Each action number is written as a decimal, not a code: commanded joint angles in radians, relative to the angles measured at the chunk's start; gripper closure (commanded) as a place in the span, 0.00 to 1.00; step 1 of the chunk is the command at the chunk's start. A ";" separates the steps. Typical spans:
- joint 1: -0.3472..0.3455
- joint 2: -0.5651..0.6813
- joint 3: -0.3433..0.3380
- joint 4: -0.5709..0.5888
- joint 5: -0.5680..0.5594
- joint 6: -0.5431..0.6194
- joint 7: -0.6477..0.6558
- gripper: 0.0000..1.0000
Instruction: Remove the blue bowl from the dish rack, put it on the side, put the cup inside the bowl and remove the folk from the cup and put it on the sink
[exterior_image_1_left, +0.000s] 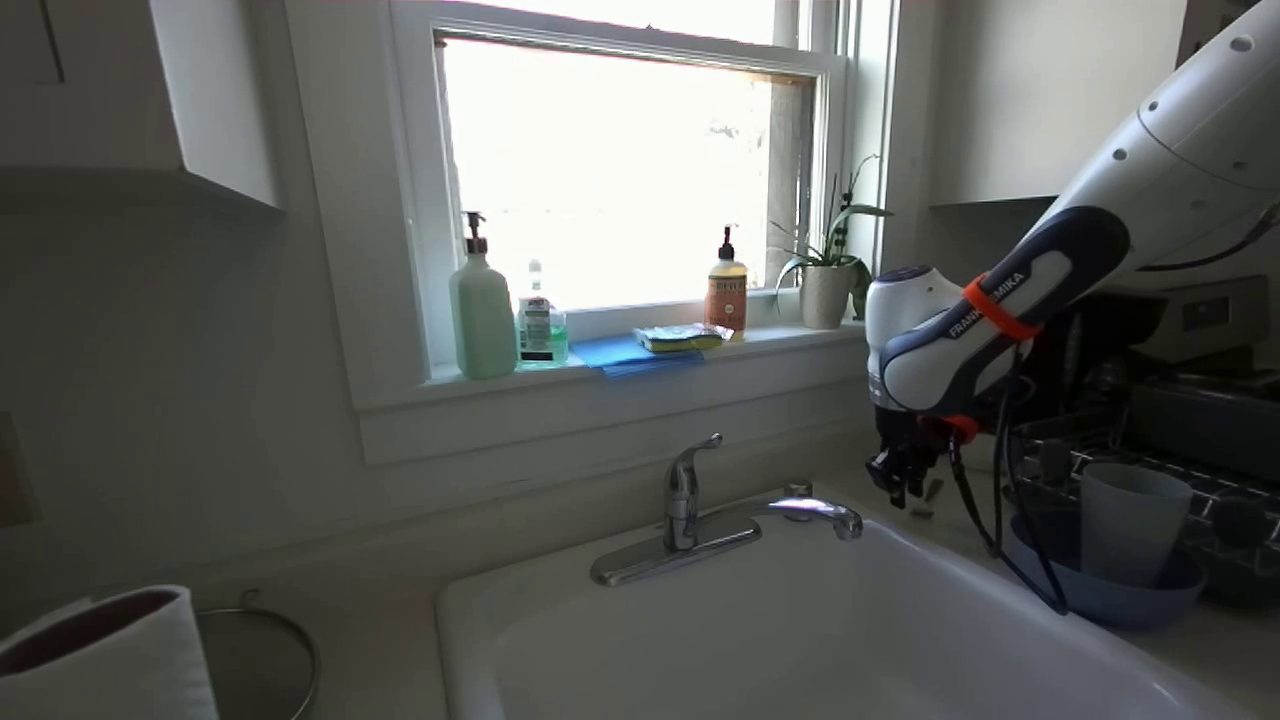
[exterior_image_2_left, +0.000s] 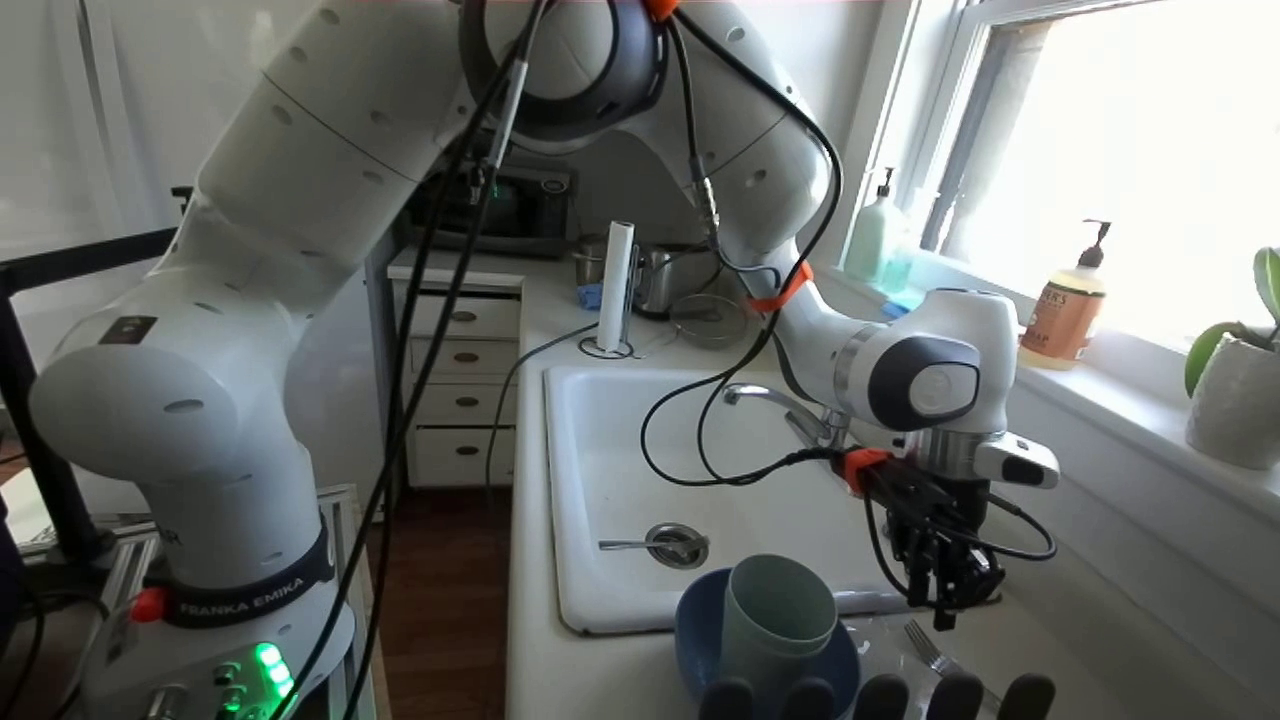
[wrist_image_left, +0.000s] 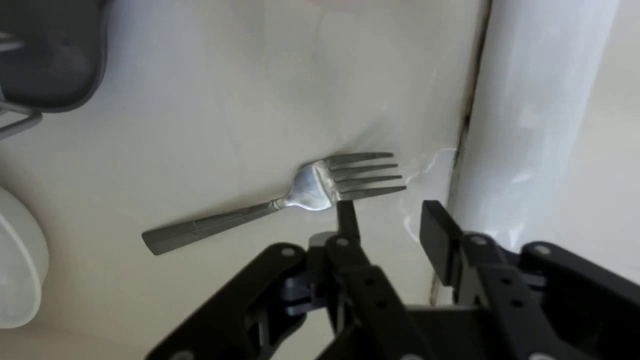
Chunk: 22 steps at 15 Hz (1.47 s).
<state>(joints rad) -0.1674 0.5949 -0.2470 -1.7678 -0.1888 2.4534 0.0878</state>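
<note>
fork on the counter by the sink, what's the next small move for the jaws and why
I'd probably turn the jaws so they can close across the fork. In the wrist view they stand apart, holding nothing, their gap running roughly along the fork's length, and the fork lies on the counter, outside the sink.

Bright window (exterior_image_1_left: 620, 170) in a white frame (exterior_image_1_left: 365, 220), pale wall (exterior_image_1_left: 130, 380), upper cabinets (exterior_image_1_left: 1045, 95), white drawers (exterior_image_2_left: 485, 360), reddish-brown wooden floor (exterior_image_2_left: 445, 580)
</note>
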 joint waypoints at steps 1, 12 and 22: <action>-0.005 -0.023 0.011 0.001 0.018 -0.037 -0.002 0.29; -0.011 -0.392 0.007 -0.035 0.020 -0.526 0.011 0.00; -0.029 -0.601 0.010 -0.060 0.011 -0.822 0.066 0.00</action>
<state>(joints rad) -0.1842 0.0575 -0.2459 -1.7775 -0.1806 1.6621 0.1411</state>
